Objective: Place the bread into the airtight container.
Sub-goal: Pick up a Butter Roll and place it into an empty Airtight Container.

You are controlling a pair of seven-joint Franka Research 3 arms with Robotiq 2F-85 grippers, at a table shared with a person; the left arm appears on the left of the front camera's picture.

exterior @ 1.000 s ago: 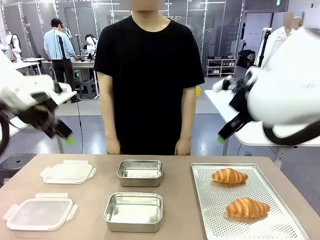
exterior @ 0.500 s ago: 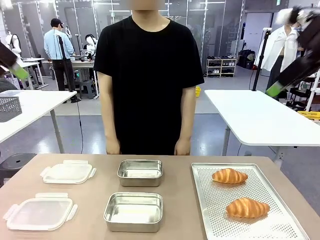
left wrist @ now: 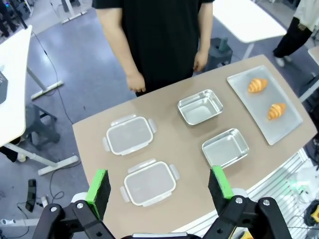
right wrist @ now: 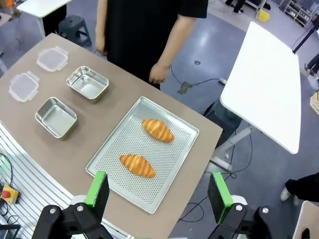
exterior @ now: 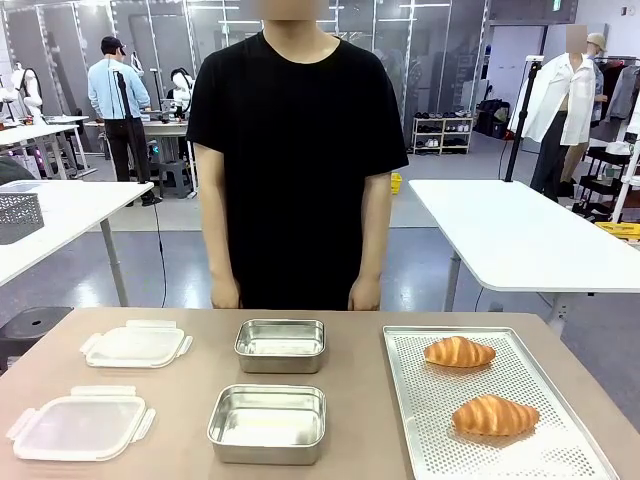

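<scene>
Two golden croissants, the bread, lie on a perforated metal tray (exterior: 420, 440) at the table's right: one farther (exterior: 458, 351), one nearer (exterior: 494, 415). Two empty steel containers stand mid-table, one far (exterior: 281, 345) and one near (exterior: 267, 423). My left gripper (left wrist: 158, 184) hangs open high above the table, looking down on both containers (left wrist: 200, 106) (left wrist: 225, 148). My right gripper (right wrist: 157, 189) is open too, high over the tray (right wrist: 169, 159), with the croissants (right wrist: 158, 130) (right wrist: 138, 165) far below. Neither gripper holds anything.
Two clear plastic lids (exterior: 135, 345) (exterior: 80, 427) lie at the table's left. A person in a black shirt (exterior: 298, 150) stands at the far edge with hands down at the sides. White tables stand on the floor to either side beyond.
Both arms have swung up and outward and left the front view. The bread, containers and lids have not moved.
</scene>
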